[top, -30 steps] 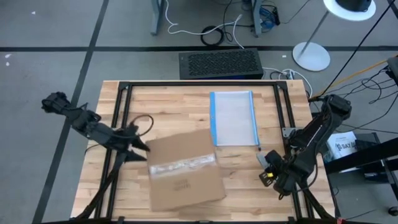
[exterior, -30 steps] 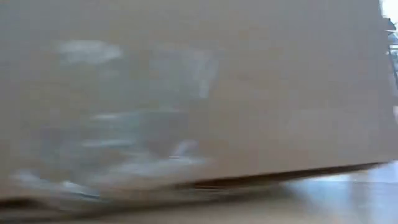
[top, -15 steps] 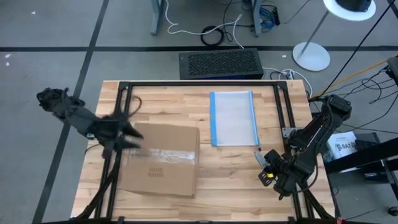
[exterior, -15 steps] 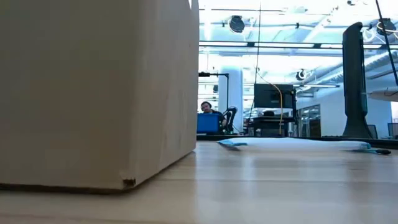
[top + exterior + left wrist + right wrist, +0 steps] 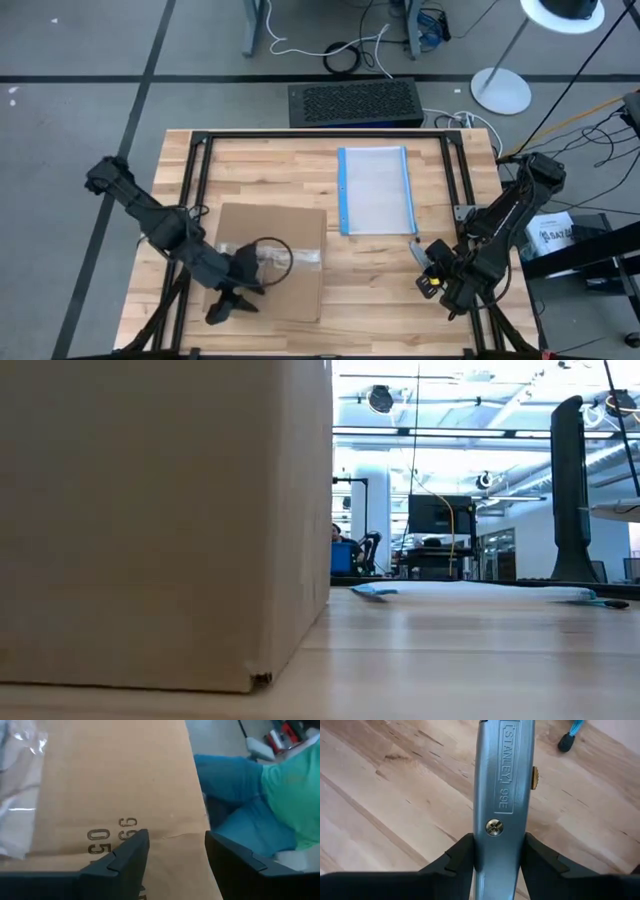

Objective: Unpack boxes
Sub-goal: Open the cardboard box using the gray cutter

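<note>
- One box (image 5: pixel 268 258) on the table (image 5: pixel 390 290), front-left area, tape strip across its top.
- Left gripper (image 5: pixel 228 305) over box's near edge; fingers (image 5: pixel 127 855) apart, nothing between them, printed digits just beyond.
- Right gripper (image 5: pixel 438 280) at table's right side, well apart from box, clamped on a grey utility knife (image 5: pixel 501 795).
- Clear pouch w/ blue edges (image 5: pixel 375 190) lies flat, back-centre.

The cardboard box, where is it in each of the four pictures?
High view: cardboard box lies front-left on the table, clear tape on top.
Low view: its side fills the left half.
Left wrist view: top beneath the fingers, same tape.
Right wrist view: not shown.
</note>
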`<state>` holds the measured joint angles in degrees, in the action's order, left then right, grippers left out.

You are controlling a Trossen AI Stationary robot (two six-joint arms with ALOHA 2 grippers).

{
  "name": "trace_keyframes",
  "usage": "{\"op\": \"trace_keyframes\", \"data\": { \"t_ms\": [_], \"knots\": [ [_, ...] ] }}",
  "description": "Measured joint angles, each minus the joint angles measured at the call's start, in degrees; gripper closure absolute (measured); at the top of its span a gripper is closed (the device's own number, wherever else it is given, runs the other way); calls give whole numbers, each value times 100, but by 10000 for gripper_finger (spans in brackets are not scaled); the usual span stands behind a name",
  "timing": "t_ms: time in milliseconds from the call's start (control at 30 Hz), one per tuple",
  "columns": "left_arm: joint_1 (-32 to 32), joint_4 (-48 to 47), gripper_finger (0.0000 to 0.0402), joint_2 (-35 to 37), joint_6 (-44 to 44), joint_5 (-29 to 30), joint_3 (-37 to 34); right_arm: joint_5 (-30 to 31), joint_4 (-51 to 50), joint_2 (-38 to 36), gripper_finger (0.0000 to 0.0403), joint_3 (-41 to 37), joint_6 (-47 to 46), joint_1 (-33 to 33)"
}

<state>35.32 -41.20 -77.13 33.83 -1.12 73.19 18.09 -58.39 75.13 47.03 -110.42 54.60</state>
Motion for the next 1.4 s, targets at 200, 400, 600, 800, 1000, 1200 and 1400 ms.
{"op": "trace_keyframes", "data": {
  "t_ms": [200,400,600,800,1000,1200,1400],
  "knots": [
    [-587,-579,193,404,-562,917,-49,-3,67,2,273,2,35,-13],
    [-1363,-1478,192,823,-968,1314,-52,36,39,2,273,2,99,-17],
    [-2193,-1647,192,947,-1708,1659,4,183,41,2,273,2,114,-15],
    [-2347,-1793,192,897,-2111,2068,611,304,44,4,273,2,144,-17],
    [-1476,-608,192,744,-1900,1296,1165,312,29,7,273,2,206,-17],
    [-730,-1051,192,-278,-1184,1134,1152,375,48,7,273,2,466,-19],
    [-514,-1036,192,-1446,-727,811,1014,733,442,7,273,2,1026,-23]
  ]
}}
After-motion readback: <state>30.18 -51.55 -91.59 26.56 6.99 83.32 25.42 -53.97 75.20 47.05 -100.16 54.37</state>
